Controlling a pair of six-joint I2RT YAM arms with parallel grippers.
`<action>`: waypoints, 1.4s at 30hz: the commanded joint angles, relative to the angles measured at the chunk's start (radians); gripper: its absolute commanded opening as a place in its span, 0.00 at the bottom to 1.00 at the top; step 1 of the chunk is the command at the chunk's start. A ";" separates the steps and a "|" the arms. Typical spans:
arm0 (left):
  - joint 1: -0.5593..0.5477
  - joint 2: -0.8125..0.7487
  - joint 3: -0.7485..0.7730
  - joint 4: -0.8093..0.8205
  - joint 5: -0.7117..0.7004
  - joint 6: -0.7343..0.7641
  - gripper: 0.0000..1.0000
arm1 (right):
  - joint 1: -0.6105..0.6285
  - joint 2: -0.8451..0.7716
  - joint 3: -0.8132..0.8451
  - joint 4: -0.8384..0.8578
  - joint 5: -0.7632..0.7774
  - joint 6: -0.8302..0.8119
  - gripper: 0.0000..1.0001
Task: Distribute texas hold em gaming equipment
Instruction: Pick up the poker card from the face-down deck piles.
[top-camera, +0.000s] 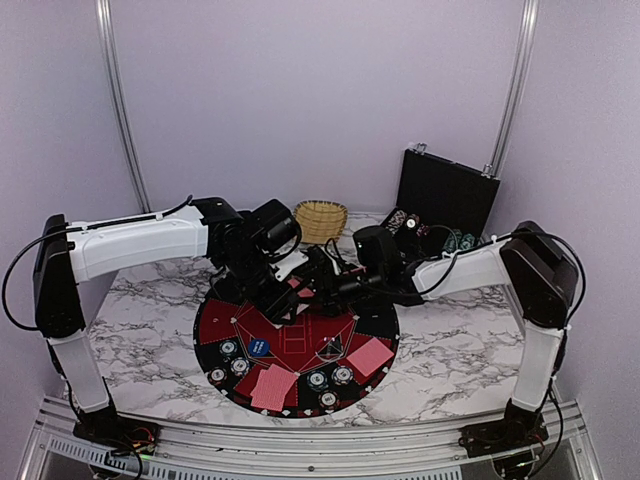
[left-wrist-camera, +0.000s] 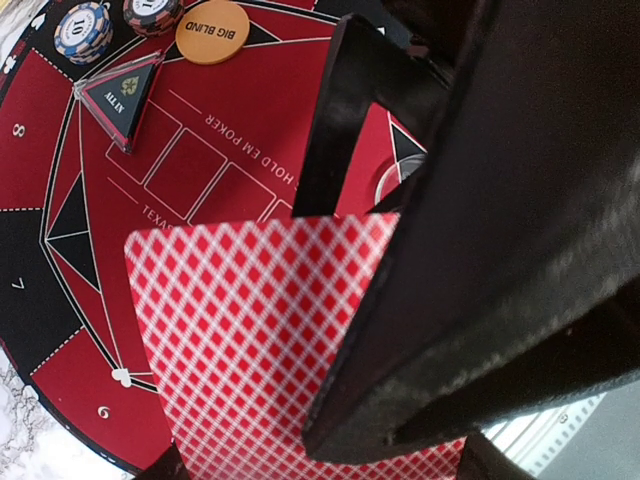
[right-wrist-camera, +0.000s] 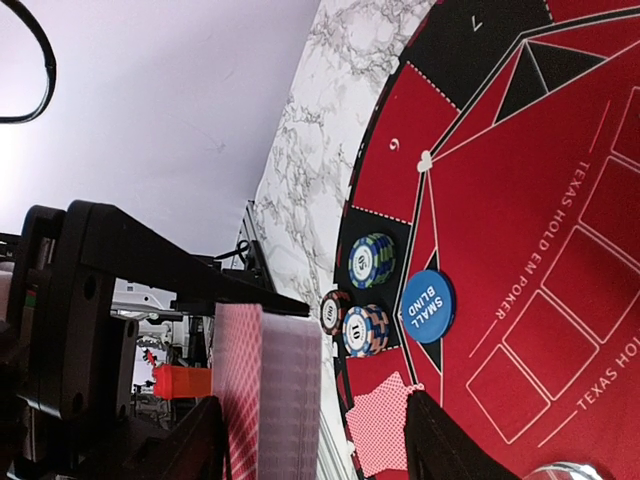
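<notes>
As our left claw clamps the deck, our parted right claw should pinch 1 card between its jaws.

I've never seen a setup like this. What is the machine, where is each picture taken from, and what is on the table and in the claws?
These are two robot arms bolted to a marble table. The wide picture looks down from above and behind them. The other two come from a small camera on each arm's wrist.

On the table lies a round poker mat. It carries small stacks of chips, two piles of red-backed cards, a blue small-blind disc, an orange big-blind disc and a black all-in triangle. Behind the mat stand a wicker basket and an open black case.

The left gripper is clamped on a stack of cards above the mat. The right gripper is open, one finger on either side of that stack, and grips nothing yet.
</notes>
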 joint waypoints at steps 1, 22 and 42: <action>-0.005 -0.023 -0.001 -0.007 0.002 0.002 0.49 | -0.015 -0.030 -0.006 -0.040 0.039 -0.021 0.59; -0.004 -0.023 -0.013 -0.007 -0.004 -0.002 0.49 | -0.032 -0.077 -0.020 -0.027 0.033 -0.017 0.60; -0.004 -0.006 -0.004 -0.007 0.010 0.004 0.49 | -0.051 -0.133 -0.030 -0.044 0.034 -0.024 0.37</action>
